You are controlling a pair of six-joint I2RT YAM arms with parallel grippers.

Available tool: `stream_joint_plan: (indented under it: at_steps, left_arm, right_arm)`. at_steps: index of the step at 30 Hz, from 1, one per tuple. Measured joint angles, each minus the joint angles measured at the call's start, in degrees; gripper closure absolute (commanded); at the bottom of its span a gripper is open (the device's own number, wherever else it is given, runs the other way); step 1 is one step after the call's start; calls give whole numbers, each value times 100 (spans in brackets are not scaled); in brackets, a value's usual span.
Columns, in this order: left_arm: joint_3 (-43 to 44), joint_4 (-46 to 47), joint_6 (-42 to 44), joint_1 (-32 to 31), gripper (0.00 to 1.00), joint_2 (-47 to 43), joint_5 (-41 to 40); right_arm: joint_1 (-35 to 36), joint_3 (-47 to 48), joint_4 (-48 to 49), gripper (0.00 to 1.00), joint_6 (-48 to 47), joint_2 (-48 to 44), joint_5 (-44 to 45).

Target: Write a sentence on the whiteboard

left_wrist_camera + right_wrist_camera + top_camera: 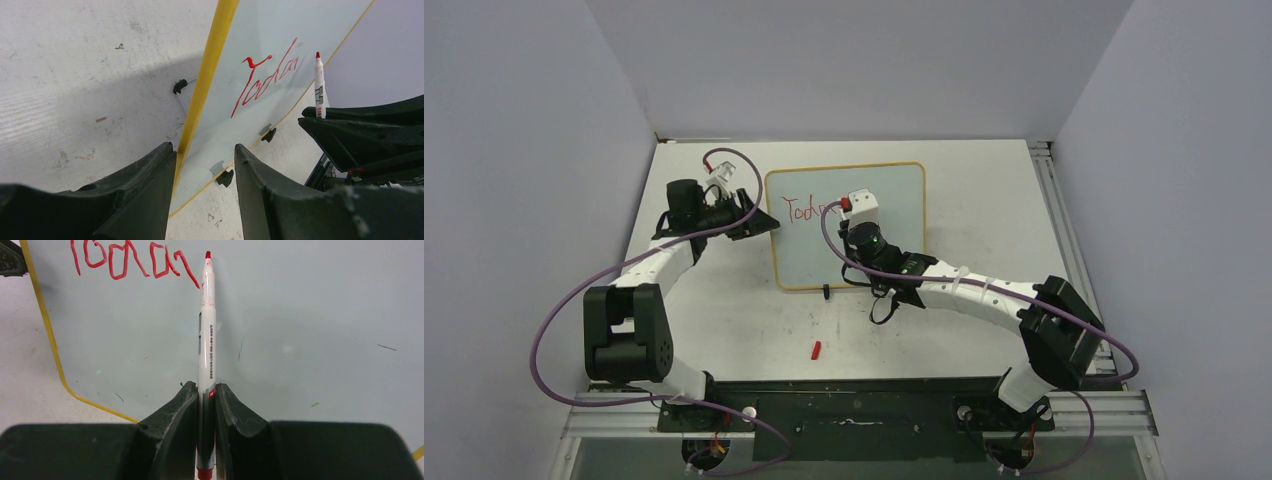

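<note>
right gripper [206, 388] clenched on the marker [207, 330], tip out past the jaws by the red sentence [125, 262]; whiteboard [210, 60] edge sits between left gripper [202, 152] jaws; can't tell if squeezing

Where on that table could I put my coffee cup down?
Best: bare tabletop right of the whiteboard, up to the rail. Also between left arm and red cap. Crowded: board's left edge (left tool) and middle (right tool).
</note>
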Motion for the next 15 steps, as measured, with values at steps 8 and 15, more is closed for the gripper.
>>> stream_joint_plan:
  at_steps: [8, 15]
  left_arm:
    - [0, -61, 33, 2, 54, 0, -164]
    - [0, -66, 28, -52, 54, 15, -201]
  right_arm:
    - [-24, 0, -22, 95, 61, 0, 0]
    - [-31, 0, -24, 95, 63, 2, 0]
